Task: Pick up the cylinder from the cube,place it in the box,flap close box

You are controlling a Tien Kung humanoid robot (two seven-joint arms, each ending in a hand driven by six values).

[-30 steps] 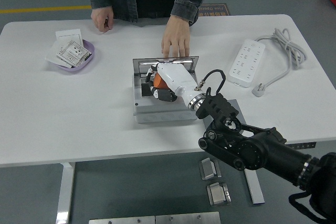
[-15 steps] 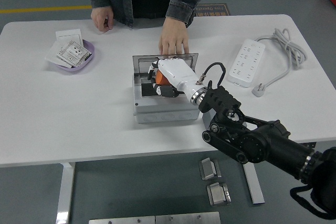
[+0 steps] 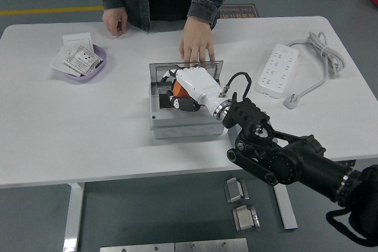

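At frame centre, the orange cylinder (image 3: pixel 176 87) sits over the open grey box (image 3: pixel 183 125), gripped by the white right hand (image 3: pixel 192 85). A person's hand (image 3: pixel 196 44) rests on the raised lid (image 3: pixel 159 69) just above; 1 power strip (image 3: pixel 276 69) lies at right.

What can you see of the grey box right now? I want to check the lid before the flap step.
The grey box sits near the table's middle, a low square case that looks like plastic or metal, with a dark interior. Its lid stands open at the far edge, tilted up, and a person's hand rests on the lid's top edge. The robot's right hand, white, reaches into the opening, fingers curled around an orange object. The front wall faces the camera, with a small dark mark near its left corner.
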